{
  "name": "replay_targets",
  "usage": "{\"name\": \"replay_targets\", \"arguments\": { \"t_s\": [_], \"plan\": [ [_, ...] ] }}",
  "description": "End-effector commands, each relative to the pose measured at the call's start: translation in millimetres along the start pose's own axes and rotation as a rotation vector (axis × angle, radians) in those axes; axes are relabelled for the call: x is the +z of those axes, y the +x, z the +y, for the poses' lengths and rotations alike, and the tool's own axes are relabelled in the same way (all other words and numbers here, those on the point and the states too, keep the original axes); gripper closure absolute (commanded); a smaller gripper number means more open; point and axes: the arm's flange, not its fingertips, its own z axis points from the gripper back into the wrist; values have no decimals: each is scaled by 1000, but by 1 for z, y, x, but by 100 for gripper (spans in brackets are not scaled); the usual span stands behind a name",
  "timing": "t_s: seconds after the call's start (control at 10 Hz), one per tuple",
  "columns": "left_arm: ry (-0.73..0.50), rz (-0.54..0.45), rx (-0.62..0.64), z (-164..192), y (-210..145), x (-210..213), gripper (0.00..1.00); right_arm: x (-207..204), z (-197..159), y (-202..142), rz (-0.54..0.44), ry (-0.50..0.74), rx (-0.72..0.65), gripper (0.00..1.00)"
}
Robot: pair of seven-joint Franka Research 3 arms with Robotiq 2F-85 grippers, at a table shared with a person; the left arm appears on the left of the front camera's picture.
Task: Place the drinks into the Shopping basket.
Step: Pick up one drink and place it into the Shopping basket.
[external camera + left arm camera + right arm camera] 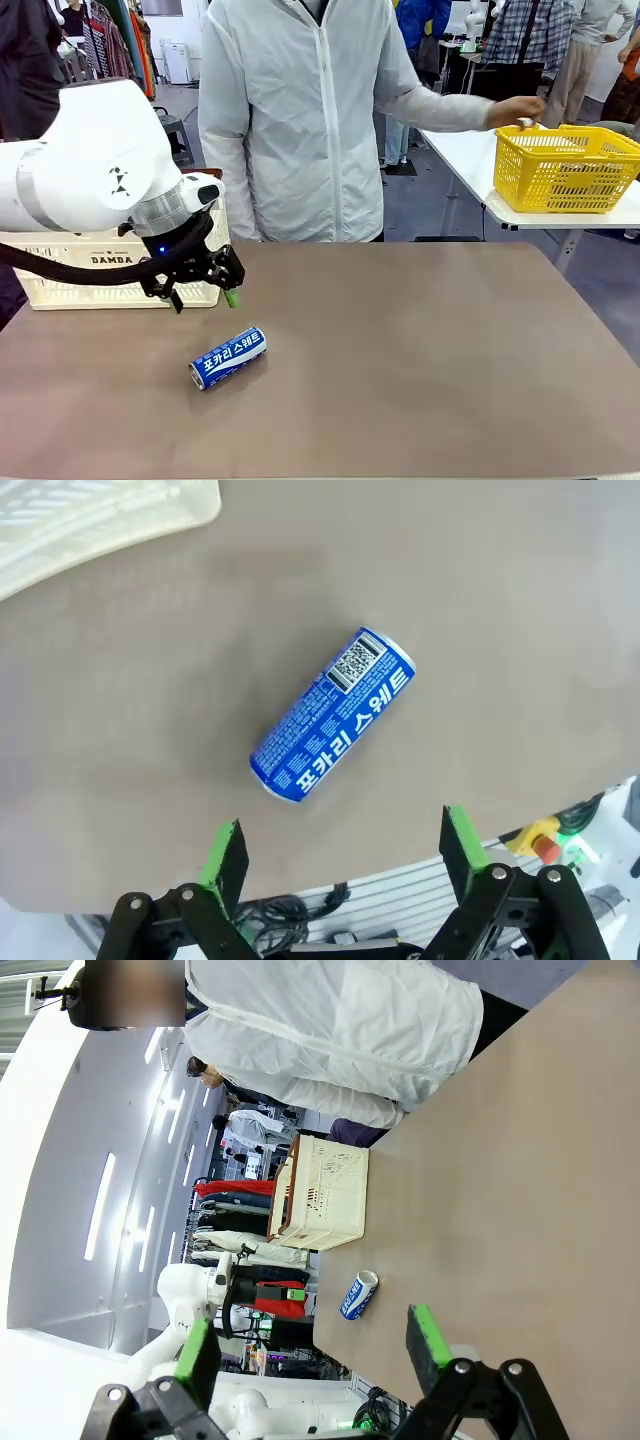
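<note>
Well, the table top was plain matt brown. The blue can lay on its side near the front-left, apart from the Shopping basket. The basket sat at the far-left corner, partly hidden behind the L arm's white elbow. The left gripper hung well above the table, roughly over the can, jaws spread wide w/ nothing in them.

Can: slim metal cylinder, glossy blue w/ white lettering, silver end. Basket: cream plastic, slotted walls, dark rim, "DAMDA" on the side.

A person in a thin white zip jacket stood at the far edge. One hand was at the rim of a yellow mesh basket on a separate white table to the R.

L wrist view looked down on the can past the green pads & gave the QR patch and fine print on its side; a cream basket corner sat upper left. R wrist view, rolled sideways, took in can, basket & person from farther off. The right gripper was wide open too, gripping nothing.
</note>
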Motion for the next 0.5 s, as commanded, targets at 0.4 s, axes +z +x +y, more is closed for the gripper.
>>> {"name": "replay_targets", "arguments": {
  "t_s": [0.4],
  "plan": [
    [69,-11,-564,-2,3,-24,0,1,2,1,0,11,10,0]
  ]
}}
